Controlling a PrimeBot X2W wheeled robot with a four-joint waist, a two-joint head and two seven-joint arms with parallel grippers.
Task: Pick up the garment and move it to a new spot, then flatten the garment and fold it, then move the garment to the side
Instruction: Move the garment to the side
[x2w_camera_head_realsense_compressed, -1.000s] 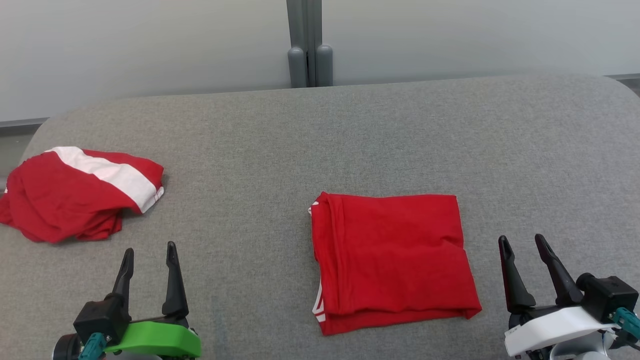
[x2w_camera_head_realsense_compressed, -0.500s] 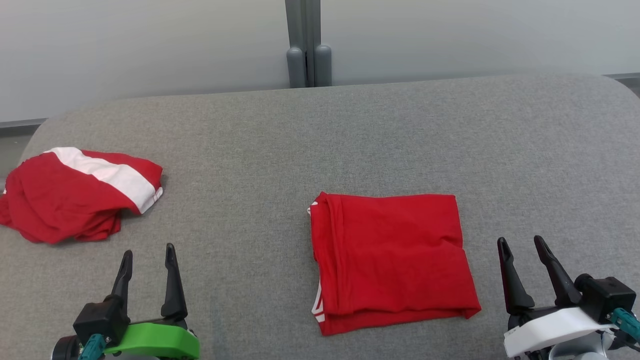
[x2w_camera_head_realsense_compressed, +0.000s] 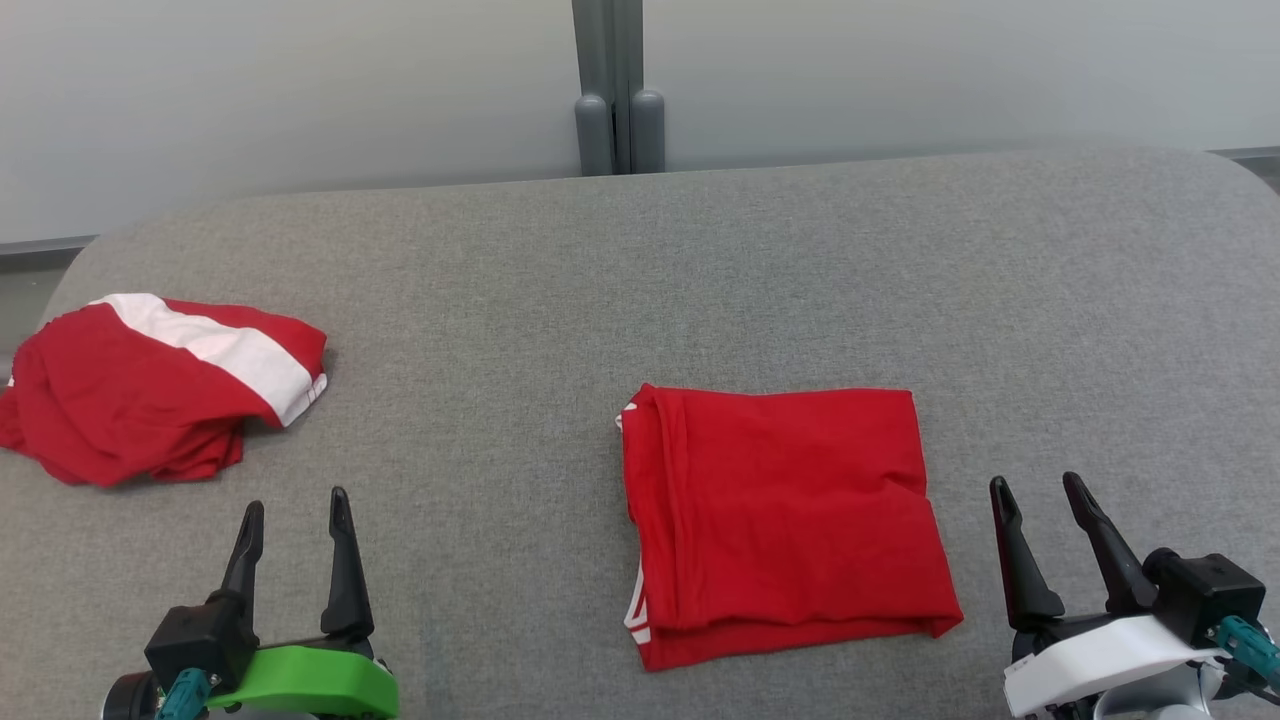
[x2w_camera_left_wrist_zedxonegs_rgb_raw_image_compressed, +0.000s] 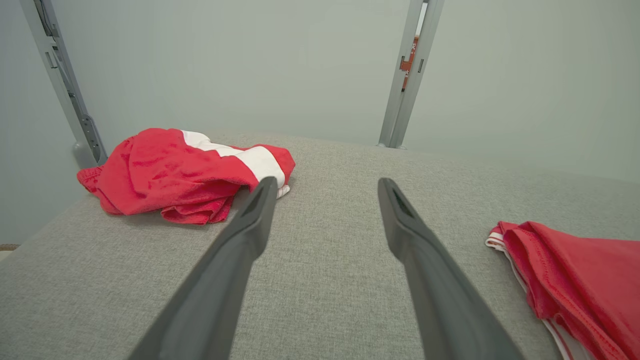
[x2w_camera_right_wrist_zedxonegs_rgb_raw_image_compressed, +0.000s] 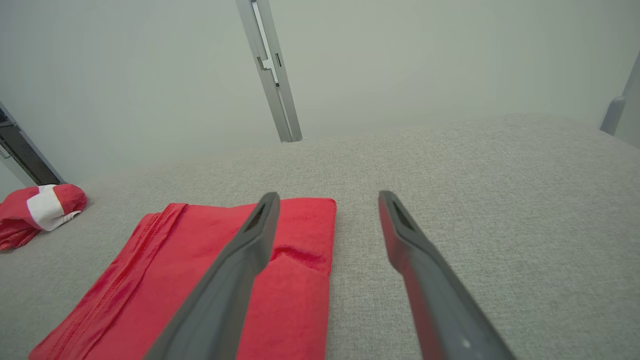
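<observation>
A red garment (x2w_camera_head_realsense_compressed: 780, 515) lies folded into a neat rectangle on the grey padded surface (x2w_camera_head_realsense_compressed: 650, 280), right of centre; its edge shows in the left wrist view (x2w_camera_left_wrist_zedxonegs_rgb_raw_image_compressed: 575, 275) and it spreads low left in the right wrist view (x2w_camera_right_wrist_zedxonegs_rgb_raw_image_compressed: 200, 280). My right gripper (x2w_camera_head_realsense_compressed: 1035, 487) stands open just right of it, nothing between the fingers. My left gripper (x2w_camera_head_realsense_compressed: 295, 505) stands open at the lower left, also empty, well left of the folded garment.
A second red garment with a white stripe (x2w_camera_head_realsense_compressed: 150, 385) lies crumpled at the far left edge of the surface, also seen in the left wrist view (x2w_camera_left_wrist_zedxonegs_rgb_raw_image_compressed: 180, 175). A grey post (x2w_camera_head_realsense_compressed: 618, 90) rises behind the surface against a pale wall.
Both grippers have stayed where they were. The garments lie as before.
</observation>
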